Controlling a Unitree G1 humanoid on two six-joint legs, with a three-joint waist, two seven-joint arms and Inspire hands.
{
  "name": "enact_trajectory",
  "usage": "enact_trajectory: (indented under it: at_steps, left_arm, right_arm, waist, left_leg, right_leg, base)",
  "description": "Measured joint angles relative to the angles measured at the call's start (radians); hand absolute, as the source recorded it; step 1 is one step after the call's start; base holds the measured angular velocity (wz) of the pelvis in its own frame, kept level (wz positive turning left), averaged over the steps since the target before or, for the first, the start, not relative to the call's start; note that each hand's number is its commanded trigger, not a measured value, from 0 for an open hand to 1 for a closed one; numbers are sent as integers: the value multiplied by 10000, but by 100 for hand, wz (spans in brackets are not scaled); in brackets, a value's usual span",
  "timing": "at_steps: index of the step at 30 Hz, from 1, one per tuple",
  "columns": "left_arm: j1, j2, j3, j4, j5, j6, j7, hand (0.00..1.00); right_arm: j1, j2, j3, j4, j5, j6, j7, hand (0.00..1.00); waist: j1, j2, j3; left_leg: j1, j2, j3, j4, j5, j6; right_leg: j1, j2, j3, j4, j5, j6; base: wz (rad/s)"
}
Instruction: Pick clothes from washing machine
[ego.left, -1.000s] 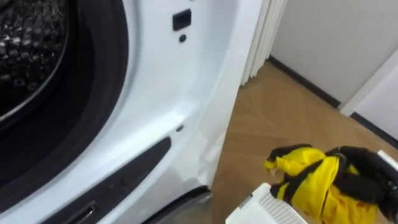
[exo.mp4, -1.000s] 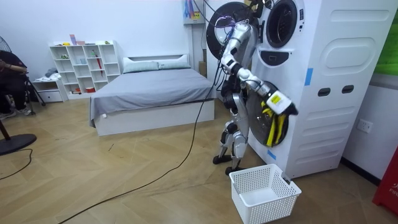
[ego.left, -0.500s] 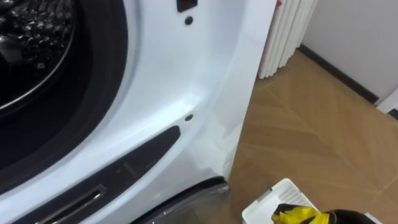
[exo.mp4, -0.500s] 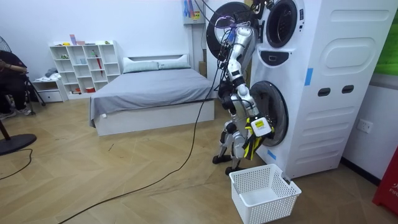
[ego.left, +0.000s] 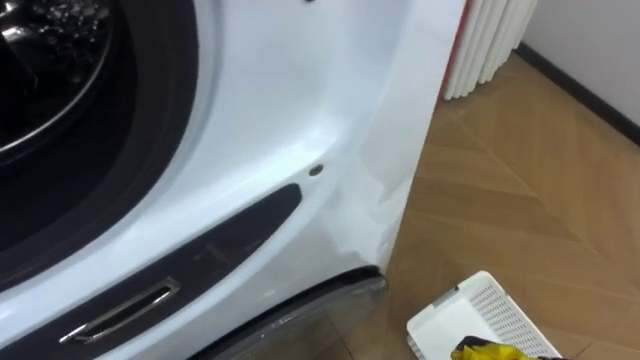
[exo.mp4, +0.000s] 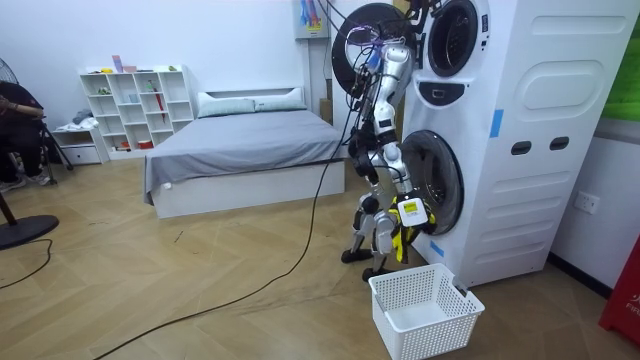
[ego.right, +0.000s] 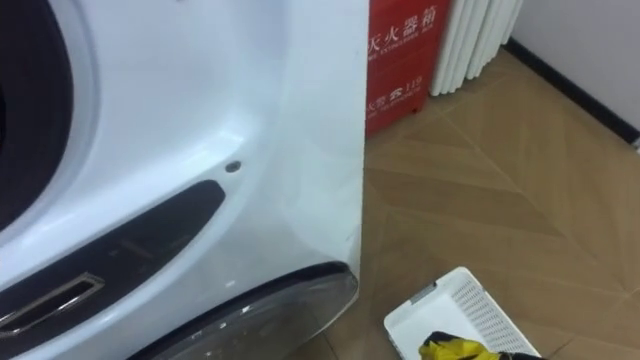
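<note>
Robot stands at washing machine (exo.mp4: 520, 150). White basket (exo.mp4: 432, 335) on floor beside. Yellow garment (exo.mp4: 402, 236) already out, hanging just above basket from right hand (exo.mp4: 410, 211), fingers apparently clamped round it. Drop into basket left.

both eye views sit close to the washer (ego.left: 280, 120), looking steeply down its front below the drum (ego.left: 50, 50), and share the floor (ego.left: 520, 190) and basket (ego.left: 485, 308) corner beside it. the room view stands well off from the washer, seeing most of it.
</note>
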Motion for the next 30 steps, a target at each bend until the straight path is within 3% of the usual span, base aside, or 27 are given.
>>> enact_trajectory:
  at_steps: [5, 7, 11, 28, 29, 30]
  left_arm:
    - [149, 1, -198, -285, -607, -54, 96, 0]
    - [176, -3, -372, -337, -759, -74, 169, 0]
    - [210, -2, -489, -521, -1342, -163, 186, 0]
    - [692, 7, -859, -1087, -1896, -553, 166, 0]
    - [691, 7, -858, -1094, -1892, -593, 167, 0]
    - [691, 7, -862, -1093, -1892, -622, 167, 0]
  right_arm:
    - [21, -2, -3, 164, 141, -60, -603, 100]
    - [-32, -7, -5, 153, 253, -139, -865, 100]
    - [-54, -3, -4, 106, 515, -301, -1298, 100]
    - [-525, -58, -37, -539, 578, -746, -3588, 100]
    - [-583, -116, -37, -743, 563, -779, -3717, 95]
    - [-628, -143, -37, -816, 563, -837, -3774, 2]
  waist:
    - [1, 136, 3]
    - [2, 190, 2]
    - [16, 254, -6]
    - [-1, 291, -33]
    - [-5, 306, -43]
    - [-7, 317, -51]
  left_leg:
    - [-6, -46, 4, -282, 12, 3]
    - [-55, -152, 3, -469, 112, 20]
    - [-118, -317, 29, -668, 348, 46]
    - [-88, -330, 15, -710, 372, 68]
    - [-122, -336, 21, -696, 373, 69]
    - [-148, -340, 21, -688, 376, 74]
  right_leg:
    - [-63, -61, -126, -30, -5, 8]
    - [-194, -201, -346, -16, -6, -6]
    - [-327, -317, -383, -15, -5, -8]
    - [-351, -410, -525, 4, -31, -15]
    - [-395, -416, -521, 15, -30, -15]
    - [-427, -422, -521, 25, -30, -14]
  base:
    - [2]
    - [3]
    - [8]
    - [0]
    - [0]
    - [0]
